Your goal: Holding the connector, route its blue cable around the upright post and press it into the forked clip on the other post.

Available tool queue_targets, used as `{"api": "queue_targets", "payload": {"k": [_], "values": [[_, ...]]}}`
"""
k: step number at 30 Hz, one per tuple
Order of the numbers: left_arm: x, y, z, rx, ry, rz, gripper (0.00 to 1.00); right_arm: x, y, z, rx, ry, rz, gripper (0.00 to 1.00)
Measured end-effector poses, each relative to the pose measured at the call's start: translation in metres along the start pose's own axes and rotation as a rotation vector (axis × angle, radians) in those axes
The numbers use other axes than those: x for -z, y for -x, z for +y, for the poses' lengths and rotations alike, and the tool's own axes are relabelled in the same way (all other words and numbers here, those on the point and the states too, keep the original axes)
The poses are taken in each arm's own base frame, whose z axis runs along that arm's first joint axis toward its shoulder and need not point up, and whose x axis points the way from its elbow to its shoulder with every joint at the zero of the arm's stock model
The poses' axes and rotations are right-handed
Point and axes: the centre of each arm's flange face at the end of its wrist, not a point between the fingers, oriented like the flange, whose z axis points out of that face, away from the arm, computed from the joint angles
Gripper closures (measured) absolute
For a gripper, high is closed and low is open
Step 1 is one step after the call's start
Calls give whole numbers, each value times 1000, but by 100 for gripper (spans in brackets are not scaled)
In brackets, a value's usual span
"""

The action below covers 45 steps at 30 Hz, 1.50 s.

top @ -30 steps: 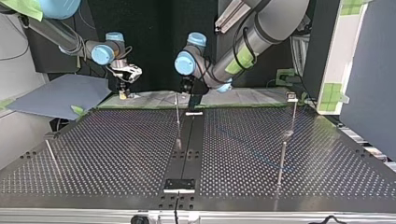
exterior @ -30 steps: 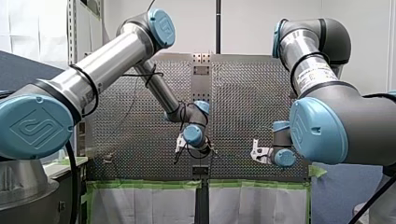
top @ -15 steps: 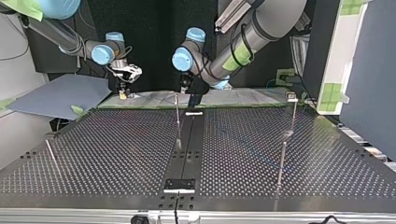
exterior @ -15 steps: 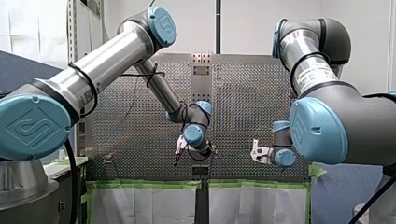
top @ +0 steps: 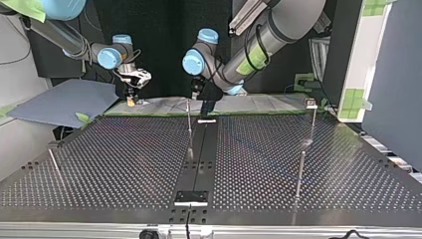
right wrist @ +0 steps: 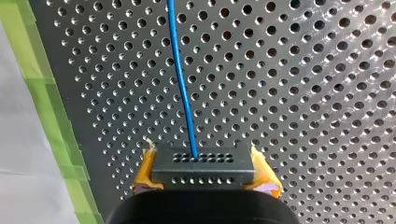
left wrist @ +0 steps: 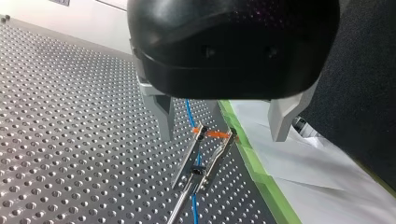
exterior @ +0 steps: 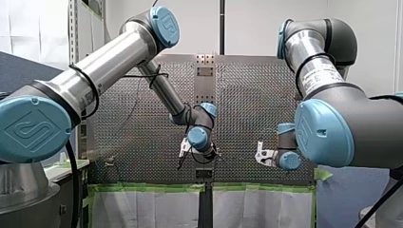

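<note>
Gripping the connector (right wrist: 203,164) between yellow pads (right wrist: 145,171), my right claw (right wrist: 204,171) sits near the counter's (right wrist: 303,93) green-taped edge; blue cable (right wrist: 182,79) leads away. My left claw (left wrist: 223,133) hangs wide open above the forked clip (left wrist: 205,158).

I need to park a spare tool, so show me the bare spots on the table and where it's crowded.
Free: the wide stretch of table between the short leaning post and the centre post. Crowded: the edge nearest the arms, where my left gripper hangs over that post and my right gripper holds the connector.
</note>
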Motion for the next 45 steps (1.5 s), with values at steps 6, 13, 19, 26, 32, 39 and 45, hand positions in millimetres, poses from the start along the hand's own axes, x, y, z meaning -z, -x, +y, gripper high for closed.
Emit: {"api": "queue_targets", "payload": {"k": [6,13,19,26,32,39,45], "values": [[0,0,0,2,0,1,0,1,1,0,2,0,-5,100],[1,0,2,4,36,-1,0,3,3,-1,13,1,-29,100],[5,-2,1,-2,71,-3,0,12,11,-7,49,13,-77,100],[8,-3,1,-4,118,-7,0,27,23,-10,105,51,-132,100],[10,-4,2,-7,146,-6,0,37,29,-15,152,66,-172,100],[18,-9,-1,-30,144,31,0,52,38,-17,171,69,-181,100],[32,-25,-6,-59,132,75,0,63,31,-21,170,65,-149,100]]}}
